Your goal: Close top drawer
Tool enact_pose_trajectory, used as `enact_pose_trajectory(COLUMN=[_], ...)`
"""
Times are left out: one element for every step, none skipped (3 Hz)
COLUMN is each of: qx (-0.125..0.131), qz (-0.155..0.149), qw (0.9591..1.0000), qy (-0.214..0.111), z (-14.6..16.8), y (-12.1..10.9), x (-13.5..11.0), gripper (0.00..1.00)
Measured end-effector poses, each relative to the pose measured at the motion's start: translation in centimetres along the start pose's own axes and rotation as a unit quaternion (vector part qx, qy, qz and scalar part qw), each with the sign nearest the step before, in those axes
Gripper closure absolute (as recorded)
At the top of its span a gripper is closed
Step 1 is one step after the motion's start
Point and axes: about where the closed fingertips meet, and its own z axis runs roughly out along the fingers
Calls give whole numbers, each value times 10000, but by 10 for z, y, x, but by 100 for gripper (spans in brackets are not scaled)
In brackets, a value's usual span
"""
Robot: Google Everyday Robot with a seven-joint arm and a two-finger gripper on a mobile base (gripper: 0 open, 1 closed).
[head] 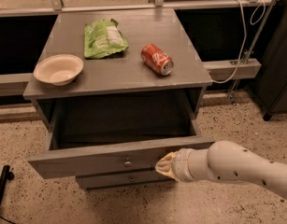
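That wide grey wood-grain top drawer (87,158) sits well open, the robot's cream-tipped gripper (165,166) up against its front right of the small round metal knob (127,163) (open or closed, can't tell), so it's likely mid-push and needs a straight shove inward.

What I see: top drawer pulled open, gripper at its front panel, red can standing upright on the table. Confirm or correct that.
One error: the can lies on its side on the table, not upright; the camera view shows it. The top drawer is pulled open, and the gripper is at its front panel.
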Motion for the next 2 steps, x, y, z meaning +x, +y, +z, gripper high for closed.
enact_pose_trajectory(qx=[9, 264], qz=[-67, -246], qw=[9999, 9983], qy=[-142, -464], z=[9, 32], y=[0, -12], x=[-4, -14], gripper=[100, 100])
